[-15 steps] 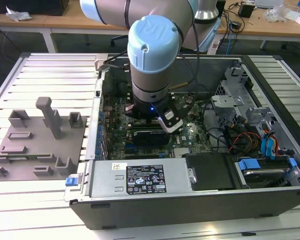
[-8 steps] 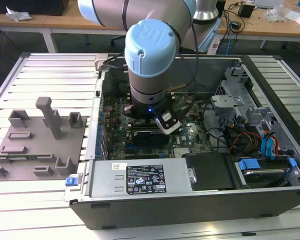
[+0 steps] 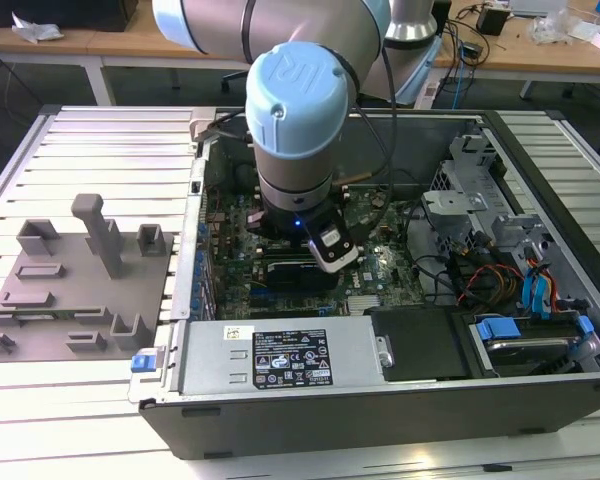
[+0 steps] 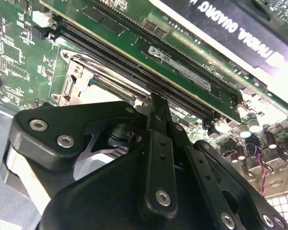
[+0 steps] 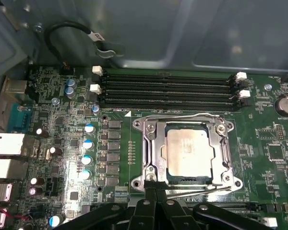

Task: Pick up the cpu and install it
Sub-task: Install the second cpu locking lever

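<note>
The cpu [image 5: 188, 154], a flat silvery square chip, lies inside the metal socket frame [image 5: 151, 143] on the green motherboard [image 5: 62, 124]. In both wrist views the black fingers of my gripper [image 5: 156, 188] are pressed together with nothing between them. Their tips rest at the socket frame's edge, beside the thin wire lever. In the second wrist view the gripper [image 4: 152, 103] hides most of the socket frame [image 4: 74, 79] and the chip. In the exterior view the arm's wrist [image 3: 298, 110] hangs low over the motherboard [image 3: 380, 250] inside the open computer case.
Empty memory slots [image 5: 168, 88] and the case wall [image 5: 182, 28] lie just past the socket. A black card [image 4: 240, 28] and a memory stick [image 4: 173, 52] stand close by. A grey fixture plate [image 3: 80, 280] is at the exterior view's left, the power supply [image 3: 280, 355] in front, cables and drive cage [image 3: 500, 260] at the right.
</note>
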Tool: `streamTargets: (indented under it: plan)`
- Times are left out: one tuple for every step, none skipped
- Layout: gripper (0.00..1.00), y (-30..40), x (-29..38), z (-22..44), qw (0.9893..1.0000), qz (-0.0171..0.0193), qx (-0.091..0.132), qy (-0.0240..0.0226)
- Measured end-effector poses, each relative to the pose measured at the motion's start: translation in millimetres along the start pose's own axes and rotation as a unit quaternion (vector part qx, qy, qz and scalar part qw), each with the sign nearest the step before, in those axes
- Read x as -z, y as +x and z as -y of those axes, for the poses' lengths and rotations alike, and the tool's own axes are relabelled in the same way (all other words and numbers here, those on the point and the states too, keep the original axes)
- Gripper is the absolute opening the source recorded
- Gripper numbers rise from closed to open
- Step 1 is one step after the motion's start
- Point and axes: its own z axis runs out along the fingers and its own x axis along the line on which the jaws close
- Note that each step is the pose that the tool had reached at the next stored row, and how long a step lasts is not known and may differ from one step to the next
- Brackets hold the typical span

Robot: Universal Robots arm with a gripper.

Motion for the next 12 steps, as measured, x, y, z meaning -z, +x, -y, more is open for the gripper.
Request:
streamTargets:
  plan:
    - [0.11, 0.1, 0.2, 0.5, 1.0, 0.0003, -0.001, 0.0001]
    - [0.11, 0.1, 0.4, 0.9, 1.0, 0.0005, -0.002, 0.0002]
    - [0.11, 0.2, 0.5, 1.3, 1.0, 0.0008, -0.002, 0.0002]
    - [0.11, 0.3, 0.6, 1.7, 1.0, 0.001, -0.003, 0.0002]
    - [0.11, 0.4, 0.8, 2.1, 1.0, 0.0012, -0.004, 0.0003]
    - [0.11, 0.5, 0.9, 2.5, 1.0, 0.0015, -0.004, 0.0004]
    - [0.11, 0.7, 1.1, 2.9, 1.0, 0.0017, -0.005, 0.0004]
    - [0.11, 0.8, 1.2, 3.1, 1.0, 0.0018, -0.005, 0.0004]
    - [0.11, 1.2, 1.2, 3.1, 1.0, 0.0021, -0.006, 0.0004]
    - [0.11, 1.8, 1.2, 3.1, 1.0, 0.0023, -0.007, 0.0003]
    - [0.11, 2.8, 1.2, 3.2, 1.0, 0.0026, -0.008, 0.0002]
    - [0.11, 3.8, 1.2, 3.2, 1.0, 0.0028, -0.008, 0.0001]
